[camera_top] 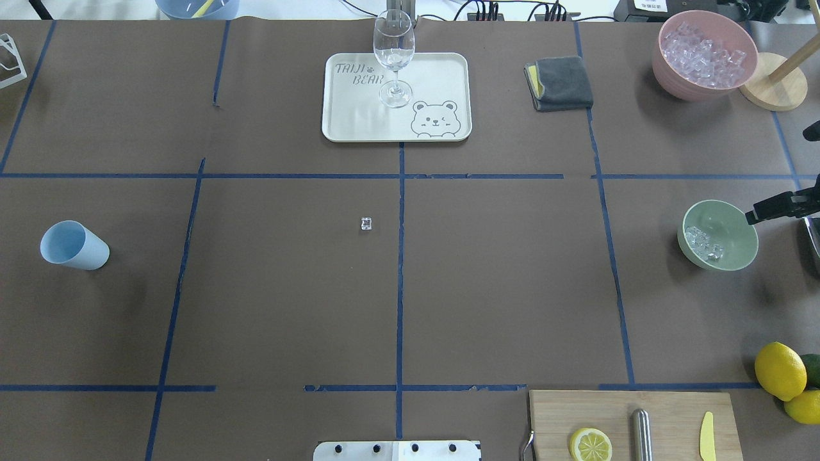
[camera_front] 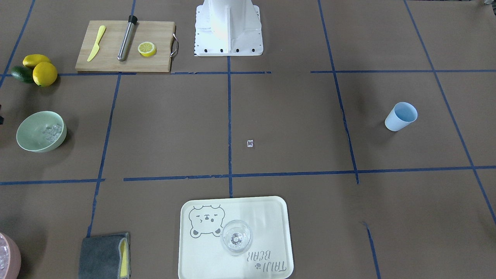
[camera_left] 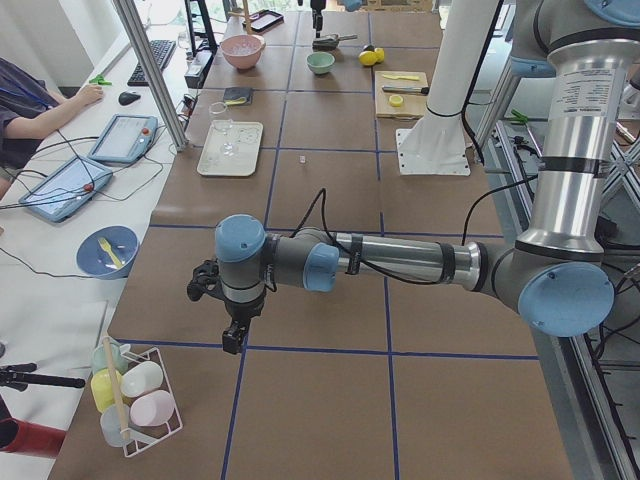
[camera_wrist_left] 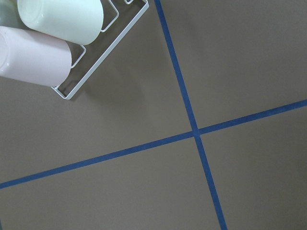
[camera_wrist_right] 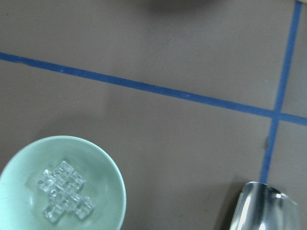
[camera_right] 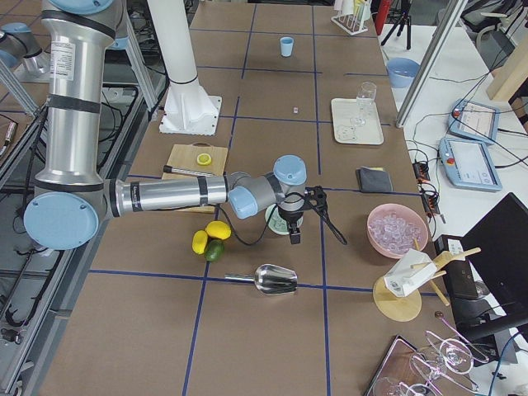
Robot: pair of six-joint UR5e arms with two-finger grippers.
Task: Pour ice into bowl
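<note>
Mint-green bowl (camera_front: pixel 27 135) stands well in from the table's edge on the robot's right side, w/ the ice (camera_front: pixel 52 133) piled inside it. One single cube (camera_front: pixel 250 143) lies apart, near the table's centre. Right gripper (camera_right: pixel 294 237) hangs just over the bowl. Left gripper (camera_left: pixel 233 342) hangs over bare table, well apart. Jaws wide or narrow: cannot tell for either. Blue cup (camera_front: pixel 401 116) is on the left side.

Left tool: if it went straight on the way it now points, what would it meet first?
Probably the bare table, near a blue tape crossing. The left tool points down, and the cup rack sits off to one side. Its height above the table is unclear.
</note>
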